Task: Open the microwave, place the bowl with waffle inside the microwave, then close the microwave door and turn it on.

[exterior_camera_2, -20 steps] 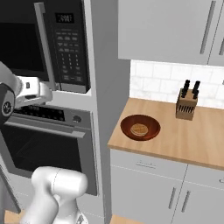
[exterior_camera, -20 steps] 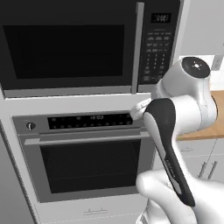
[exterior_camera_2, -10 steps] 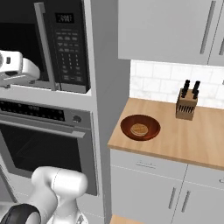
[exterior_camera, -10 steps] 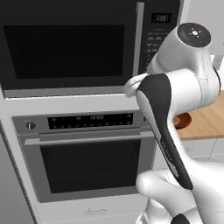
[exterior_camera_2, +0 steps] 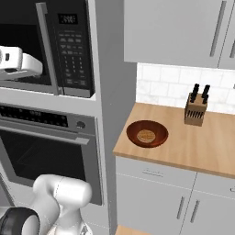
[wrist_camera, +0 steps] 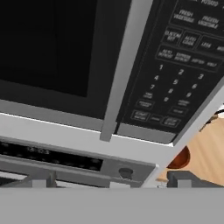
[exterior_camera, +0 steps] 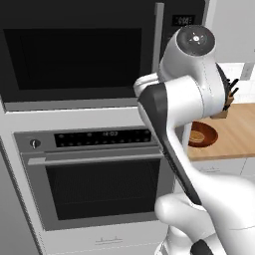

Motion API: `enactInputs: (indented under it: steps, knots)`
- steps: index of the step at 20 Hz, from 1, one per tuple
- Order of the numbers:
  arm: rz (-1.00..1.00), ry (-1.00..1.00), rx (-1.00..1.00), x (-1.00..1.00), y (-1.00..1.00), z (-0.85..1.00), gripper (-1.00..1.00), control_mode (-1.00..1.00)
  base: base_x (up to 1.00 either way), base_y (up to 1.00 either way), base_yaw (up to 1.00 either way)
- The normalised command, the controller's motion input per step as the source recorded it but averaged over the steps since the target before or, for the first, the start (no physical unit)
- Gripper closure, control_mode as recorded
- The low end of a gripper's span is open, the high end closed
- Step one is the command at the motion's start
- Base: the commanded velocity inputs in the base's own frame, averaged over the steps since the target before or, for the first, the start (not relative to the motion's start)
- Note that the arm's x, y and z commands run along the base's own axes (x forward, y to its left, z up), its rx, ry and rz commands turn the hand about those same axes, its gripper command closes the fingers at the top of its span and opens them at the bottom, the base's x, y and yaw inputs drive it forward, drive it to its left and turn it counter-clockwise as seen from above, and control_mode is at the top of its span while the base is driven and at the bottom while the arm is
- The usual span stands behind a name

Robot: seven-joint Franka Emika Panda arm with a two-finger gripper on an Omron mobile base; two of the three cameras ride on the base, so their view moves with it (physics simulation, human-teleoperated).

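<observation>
The microwave [exterior_camera_2: 69,50] is a black box built in above the oven, with its keypad panel [wrist_camera: 175,87] on the right. The microwave door [exterior_camera: 74,50] is shut, and its grey bar handle [wrist_camera: 120,74] runs up the middle of the hand view. My gripper [wrist_camera: 112,183] is open, fingertips [wrist_camera: 40,180] wide apart, just below and in front of the handle's lower end. My white hand [exterior_camera_2: 18,64] hovers before the door's lower part. The reddish-brown bowl [exterior_camera_2: 147,134] with the waffle [exterior_camera_2: 146,136] rests on the wooden counter to the right.
A silver oven [exterior_camera: 94,174] with a horizontal bar handle sits directly under the microwave. A knife block [exterior_camera_2: 195,108] stands at the back of the wooden counter [exterior_camera_2: 202,147]. Grey upper cabinets [exterior_camera_2: 183,32] hang over it. My own arm [exterior_camera: 174,114] covers the keypad in the left base view.
My arm has swung up and left. The hand rose from the oven's control panel level to the lower part of the microwave door. The bowl has stayed put.
</observation>
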Motion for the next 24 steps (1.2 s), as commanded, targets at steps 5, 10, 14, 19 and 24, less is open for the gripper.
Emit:
enactInputs:
  steps: [5,10,14,19,24]
  knots:
    - [-0.13,0.0,0.0,0.6,0.0,0.0,-1.0,-1.0,0.0,0.0,0.0]
    - [-0.06,0.0,0.0,0.69,-0.02,-0.17,-1.0,-1.0,0.0,0.0,0.0]
    - [-0.04,-0.05,0.0,0.6,-0.02,-0.28,-1.0,-1.0,0.0,0.0,0.0]
    - [-0.02,-0.12,0.0,0.49,0.0,-0.27,-1.0,-1.0,0.0,0.0,0.0]
    - [0.0,-0.18,0.0,0.44,-0.02,-0.19,-1.0,-1.0,0.0,0.0,0.0]
